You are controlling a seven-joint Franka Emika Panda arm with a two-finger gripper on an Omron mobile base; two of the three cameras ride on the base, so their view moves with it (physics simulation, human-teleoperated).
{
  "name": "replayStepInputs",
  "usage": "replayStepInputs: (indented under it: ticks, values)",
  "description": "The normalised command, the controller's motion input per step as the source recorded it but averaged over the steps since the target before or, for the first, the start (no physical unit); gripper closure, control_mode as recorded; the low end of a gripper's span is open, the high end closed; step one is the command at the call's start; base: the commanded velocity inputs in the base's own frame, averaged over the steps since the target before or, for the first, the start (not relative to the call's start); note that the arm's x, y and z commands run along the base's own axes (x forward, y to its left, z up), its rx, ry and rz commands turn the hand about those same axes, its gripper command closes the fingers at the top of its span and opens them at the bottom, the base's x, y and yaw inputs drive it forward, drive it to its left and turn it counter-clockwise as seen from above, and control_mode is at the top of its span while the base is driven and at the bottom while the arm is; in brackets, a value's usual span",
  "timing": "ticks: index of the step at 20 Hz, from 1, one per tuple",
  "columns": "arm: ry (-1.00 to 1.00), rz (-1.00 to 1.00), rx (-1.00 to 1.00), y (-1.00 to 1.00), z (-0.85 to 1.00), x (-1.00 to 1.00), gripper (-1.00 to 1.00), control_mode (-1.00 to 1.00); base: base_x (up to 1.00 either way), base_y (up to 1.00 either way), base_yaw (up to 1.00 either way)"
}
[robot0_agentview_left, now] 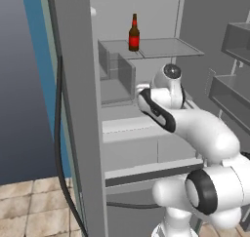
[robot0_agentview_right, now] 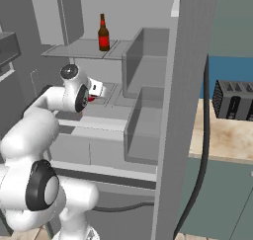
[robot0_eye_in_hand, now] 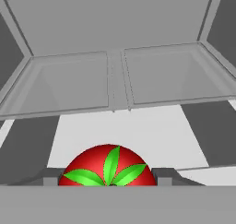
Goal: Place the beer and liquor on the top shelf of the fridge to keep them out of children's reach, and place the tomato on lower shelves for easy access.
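While the gripper (robot0_eye_in_hand: 109, 179) is closed on the tomato (robot0_eye_in_hand: 109, 167), it sits inside the open fridge (robot0_agentview_left: 78, 109) over the lower shelves (robot0_eye_in_hand: 129, 126). On the top shelf (robot0_agentview_left: 166, 48), the beer (robot0_agentview_left: 134, 33) stands upright.

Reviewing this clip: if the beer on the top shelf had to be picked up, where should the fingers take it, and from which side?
Grip the beer around its wider body at the red label, coming level from the fridge's open front. It stands upright, with its narrow neck offering less hold.
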Motion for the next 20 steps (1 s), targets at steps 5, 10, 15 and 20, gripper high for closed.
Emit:
replayStepInputs:
  ticks: [5, 10, 15, 20]
  values:
    - [0.04, 0.0, 0.06, 0.0, -0.25, 0.56, 1.0, -1.0, 0.0, 0.0, 0.0]
    - [0.08, 0.0, 0.03, 0.0, -0.43, 0.6, 1.0, -1.0, 0.0, 0.0, 0.0]
    - [0.07, 0.0, 0.01, 0.0, -0.45, 0.62, 1.0, -1.0, 0.0, 0.0, 0.0]
    - [0.04, 0.0, 0.0, 0.04, -0.43, 0.57, 1.0, -1.0, 0.0, 0.0, 0.0]
